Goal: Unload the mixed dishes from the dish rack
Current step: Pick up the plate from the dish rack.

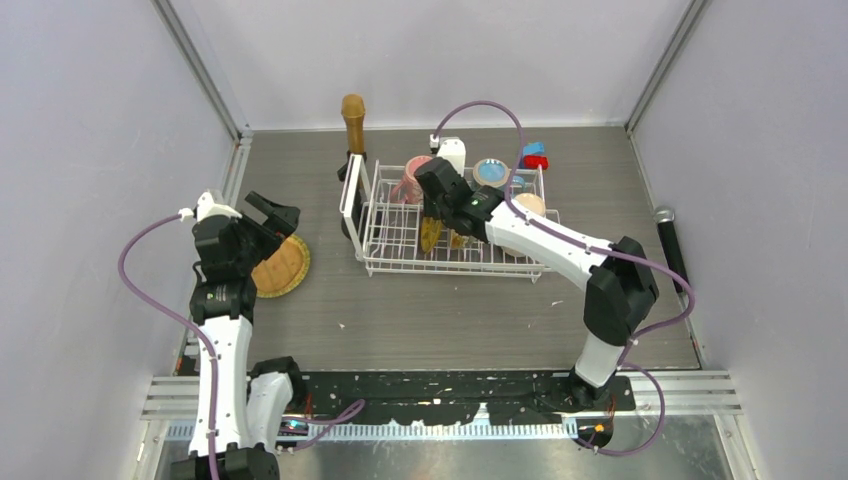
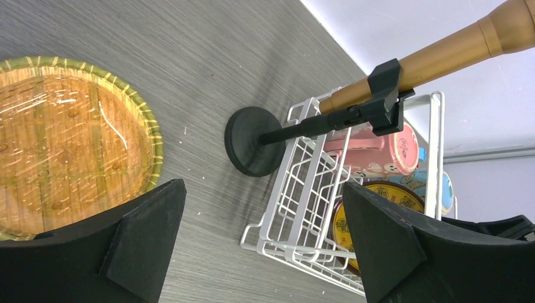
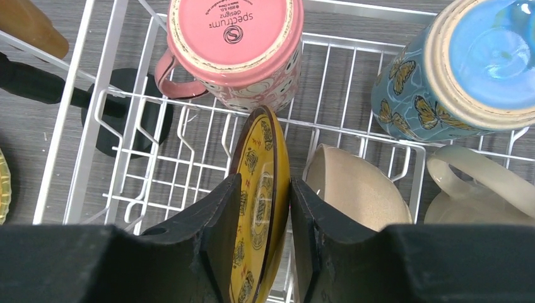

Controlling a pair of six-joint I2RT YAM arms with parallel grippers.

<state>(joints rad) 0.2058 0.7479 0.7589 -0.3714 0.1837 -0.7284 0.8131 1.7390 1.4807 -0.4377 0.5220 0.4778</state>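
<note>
- Top external: dish rack (image 1: pixel 400 240) at the table's far centre. Right gripper (image 1: pixel 432 225) reaches inside it, at an upright yellow plate (image 1: pixel 430 237). Woven plate (image 1: pixel 285 265) lies flat on the table, left of the rack.
- Left wrist: left gripper (image 2: pixel 262 189) spread wide, empty, beside the woven plate's rim.
- Right wrist: pads (image 3: pixel 214 227) are closing on both faces of the yellow plate. Pink mug (image 3: pixel 233 44), blue mug (image 3: pixel 454 69) and white bowl (image 3: pixel 356 189) sit racked alongside.

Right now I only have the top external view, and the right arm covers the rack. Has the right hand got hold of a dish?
Observer: Not yet. In the right wrist view the right hand is still closing, with a finger on each side of the yellow plate, which stands on edge in the dish rack.
Operator: Anything crowding it?
Observer: A cream bowl leans in the next slot, right beside one finger; whether they touch I cannot tell.
</note>
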